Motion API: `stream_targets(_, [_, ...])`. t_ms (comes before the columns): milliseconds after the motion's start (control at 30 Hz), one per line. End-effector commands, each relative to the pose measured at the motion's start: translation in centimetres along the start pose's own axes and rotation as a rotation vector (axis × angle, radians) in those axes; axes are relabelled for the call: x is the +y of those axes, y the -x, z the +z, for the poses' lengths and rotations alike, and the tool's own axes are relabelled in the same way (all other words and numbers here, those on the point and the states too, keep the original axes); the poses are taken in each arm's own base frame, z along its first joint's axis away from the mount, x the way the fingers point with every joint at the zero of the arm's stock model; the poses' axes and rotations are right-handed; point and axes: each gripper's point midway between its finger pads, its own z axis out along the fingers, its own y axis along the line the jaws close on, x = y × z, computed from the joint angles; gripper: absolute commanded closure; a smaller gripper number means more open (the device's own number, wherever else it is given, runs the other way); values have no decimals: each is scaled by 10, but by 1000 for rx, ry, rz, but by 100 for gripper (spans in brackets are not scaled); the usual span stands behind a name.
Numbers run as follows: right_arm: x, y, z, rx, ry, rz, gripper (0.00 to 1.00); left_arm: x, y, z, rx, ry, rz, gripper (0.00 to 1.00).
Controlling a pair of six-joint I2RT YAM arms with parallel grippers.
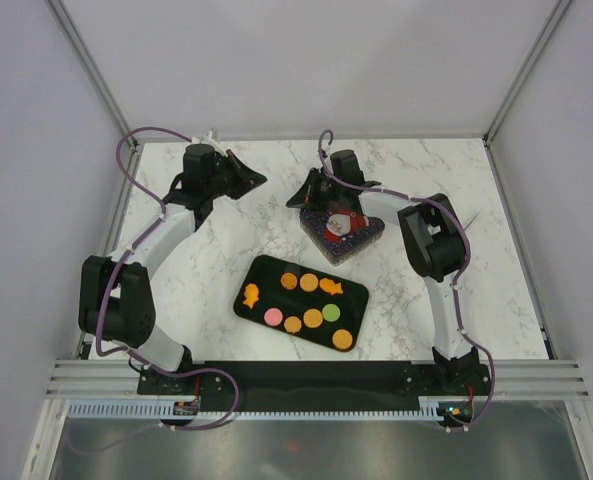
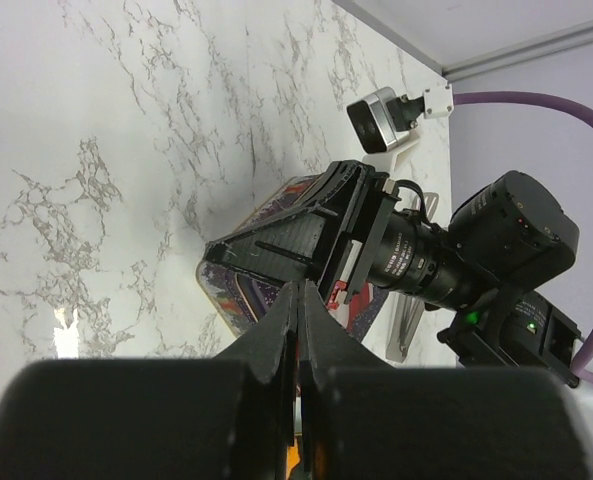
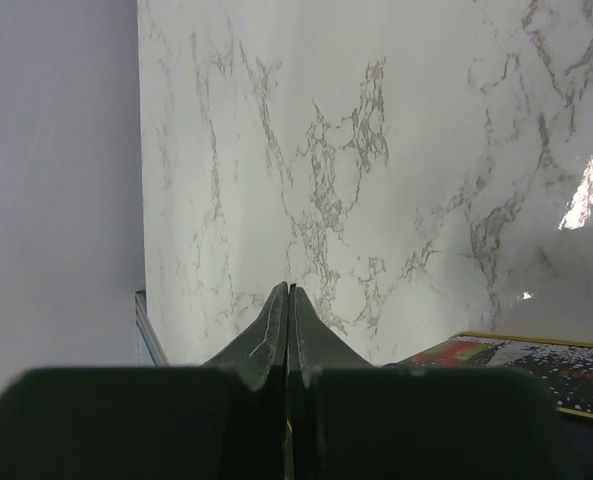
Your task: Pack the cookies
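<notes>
One white, grey-veined marble table (image 1: 476,300) carries a glossy black rounded tray (image 1: 296,302) near its middle. Just behind the tray sits a dark printed tin (image 1: 368,236), its lid apparently on. The left gripper (image 1: 254,181) and right gripper (image 1: 296,198) hover pinched closed and empty. Nine small flat cookies (image 1: 309,282), orange, pink and green, lie on the tray. Packing looks unstarted; the tin probably needs opening first.

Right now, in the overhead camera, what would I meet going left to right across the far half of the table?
left gripper → right gripper → decorated tin
</notes>
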Motion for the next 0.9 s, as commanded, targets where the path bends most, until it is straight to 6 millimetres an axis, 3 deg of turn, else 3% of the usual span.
stream_targets(0, [49, 31, -17, -77, 88, -83, 100, -9, 12, -6, -23, -31, 53, 98])
stream_targets(133, [92, 49, -43, -150, 199, -135, 100, -13, 19, -12, -40, -43, 60, 98])
stream_targets(267, [101, 50, -56, -168, 209, -135, 100, -13, 21, -14, -42, -48, 58, 98])
stream_targets(367, [90, 43, -54, -158, 182, -113, 100, -13, 20, -13, -38, -50, 56, 98])
stream_targets(733, [-1, -26, 6, 12, 8, -3, 100, -8, 16, -8, -20, -41, 48, 98])
stream_targets(867, [-20, -34, 14, 31, -34, 19, 100, -4, 13, -6, -12, -36, 42, 98])
